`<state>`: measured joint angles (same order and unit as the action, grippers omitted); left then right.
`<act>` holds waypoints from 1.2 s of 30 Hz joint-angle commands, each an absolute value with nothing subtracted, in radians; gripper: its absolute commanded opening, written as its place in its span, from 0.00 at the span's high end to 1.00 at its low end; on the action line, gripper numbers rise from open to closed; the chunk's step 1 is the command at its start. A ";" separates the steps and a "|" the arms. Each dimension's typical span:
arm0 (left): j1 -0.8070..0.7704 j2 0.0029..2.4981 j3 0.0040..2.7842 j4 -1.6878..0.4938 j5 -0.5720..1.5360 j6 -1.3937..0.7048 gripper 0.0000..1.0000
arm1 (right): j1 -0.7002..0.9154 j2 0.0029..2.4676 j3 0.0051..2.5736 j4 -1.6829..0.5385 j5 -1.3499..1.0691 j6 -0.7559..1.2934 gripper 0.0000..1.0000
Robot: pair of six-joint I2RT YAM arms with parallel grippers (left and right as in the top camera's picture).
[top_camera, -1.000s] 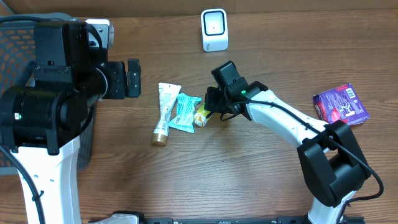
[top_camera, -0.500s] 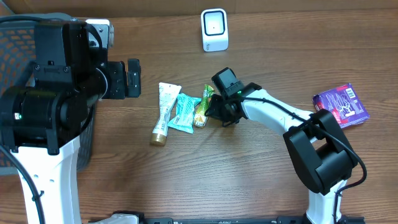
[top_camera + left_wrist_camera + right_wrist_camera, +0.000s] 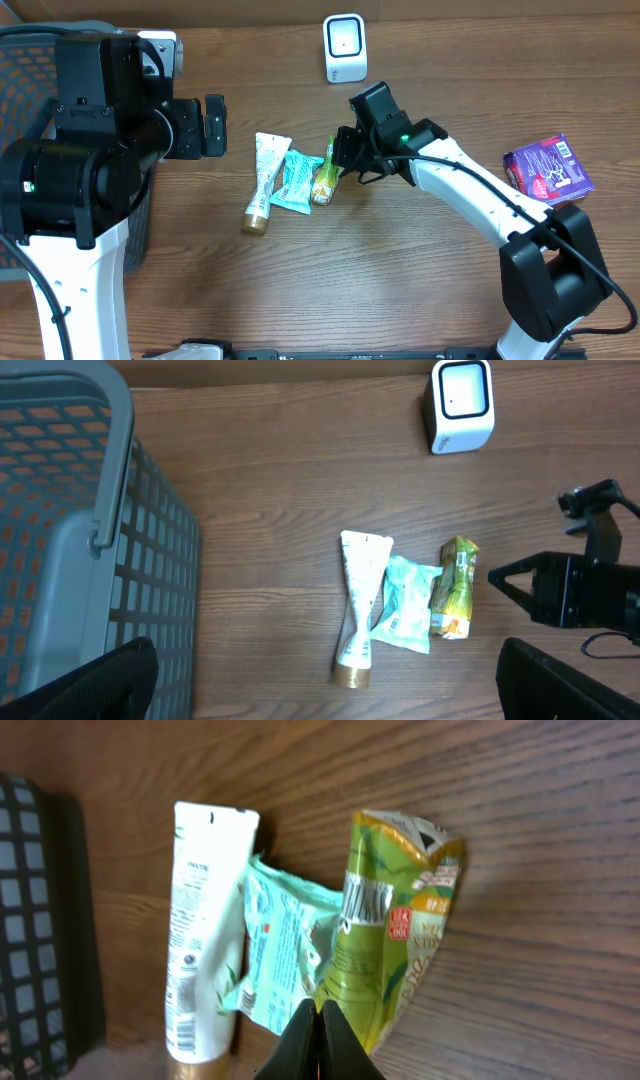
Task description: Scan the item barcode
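While the left gripper point(image 3: 213, 126) hangs spread wide with nothing in it, out past the tube point(image 3: 263, 182) from the scanner point(image 3: 345, 47), the action is on the other side. Look at the right gripper point(image 3: 347, 160): jaws pressed tight together, right at the packet point(image 3: 323, 180) — touching or only just beside it, hard to call, and whether a corner is nipped between them I can't tell. That green packet lies on the robot's side of the scanner, a touch toward the left arm, long axis running roughly at the scanner, sachet point(image 3: 297, 182) against its far flank. The right arm is plainly the nearer one, its tips at the packet's robot-side end. The right wrist view pays off here: the barcode point(image 3: 366, 902) is plain on the packet's face, where overhead gives only a thin strip. The left wrist view puts scanner window and packet in one shot — well apart, so a lift and carry looks due.
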<state>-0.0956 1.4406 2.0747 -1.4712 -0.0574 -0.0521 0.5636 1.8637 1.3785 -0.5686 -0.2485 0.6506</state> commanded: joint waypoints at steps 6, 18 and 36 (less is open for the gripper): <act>-0.088 1.440 2.083 -1.470 -0.060 -0.044 0.00 | 0.621 1.865 1.361 -0.551 -0.216 0.623 0.96; -0.088 1.440 2.083 -1.470 -0.060 -0.044 0.00 | 0.641 1.911 1.359 -0.552 -0.176 0.632 0.96; -0.088 1.440 2.083 -1.470 -0.060 -0.044 0.00 | 0.638 2.068 1.359 -0.572 -0.181 0.800 0.96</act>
